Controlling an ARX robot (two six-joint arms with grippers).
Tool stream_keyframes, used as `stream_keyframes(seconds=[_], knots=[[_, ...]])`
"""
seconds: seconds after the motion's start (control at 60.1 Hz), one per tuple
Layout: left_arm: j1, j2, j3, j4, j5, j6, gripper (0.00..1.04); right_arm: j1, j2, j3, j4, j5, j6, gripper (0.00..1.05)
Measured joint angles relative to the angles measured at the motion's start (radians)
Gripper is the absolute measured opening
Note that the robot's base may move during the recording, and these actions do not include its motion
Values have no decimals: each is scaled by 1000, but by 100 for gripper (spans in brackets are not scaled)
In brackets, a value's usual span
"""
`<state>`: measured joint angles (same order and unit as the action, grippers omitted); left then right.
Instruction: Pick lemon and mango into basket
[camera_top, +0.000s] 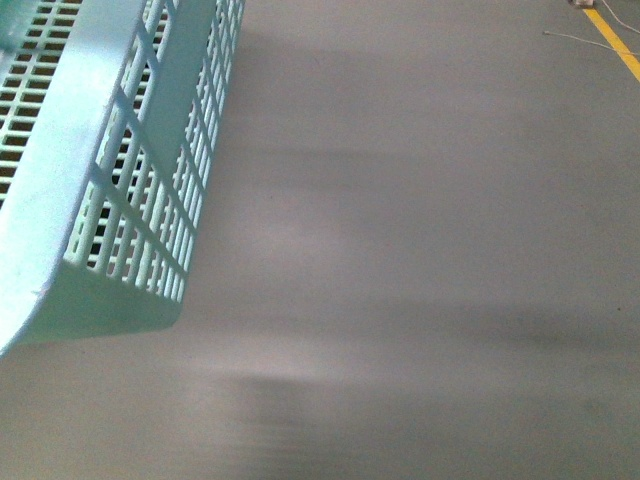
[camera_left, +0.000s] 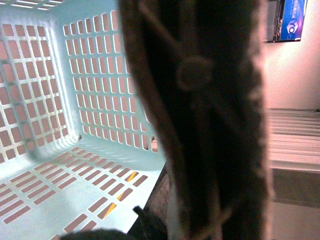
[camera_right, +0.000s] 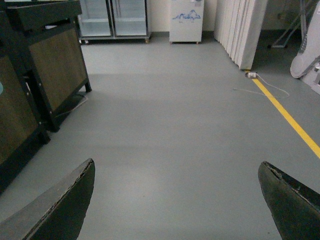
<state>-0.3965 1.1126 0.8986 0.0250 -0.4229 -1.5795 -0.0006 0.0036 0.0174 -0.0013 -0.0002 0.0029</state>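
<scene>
The pale aqua basket (camera_top: 110, 180) hangs tilted in the air at the left of the front view, over grey floor. In the left wrist view I look into its slotted inside (camera_left: 65, 90), and my own brown gripper finger (camera_left: 210, 115) fills the middle, very close. My left gripper is shut on the basket. My right gripper (camera_right: 177, 200) is open and empty, with dark fingertips (camera_right: 70, 200) wide apart above bare floor. No lemon or mango shows in any view.
Grey floor (camera_top: 420, 250) fills the front view, with a yellow floor line (camera_top: 615, 40) at the far right. The right wrist view shows a dark cabinet (camera_right: 45, 65), glass-door fridges (camera_right: 112, 20), a white folding screen (camera_right: 242, 30) and a cable (camera_right: 265, 90).
</scene>
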Motion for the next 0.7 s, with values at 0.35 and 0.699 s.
stream_keyframes(seconds=[0.35,0.699], knots=[[0,0,0,0,0,0,5,0,0,0,0,0,0,96],[0,0,0,0,0,1,5,0,0,0,0,0,0,96]])
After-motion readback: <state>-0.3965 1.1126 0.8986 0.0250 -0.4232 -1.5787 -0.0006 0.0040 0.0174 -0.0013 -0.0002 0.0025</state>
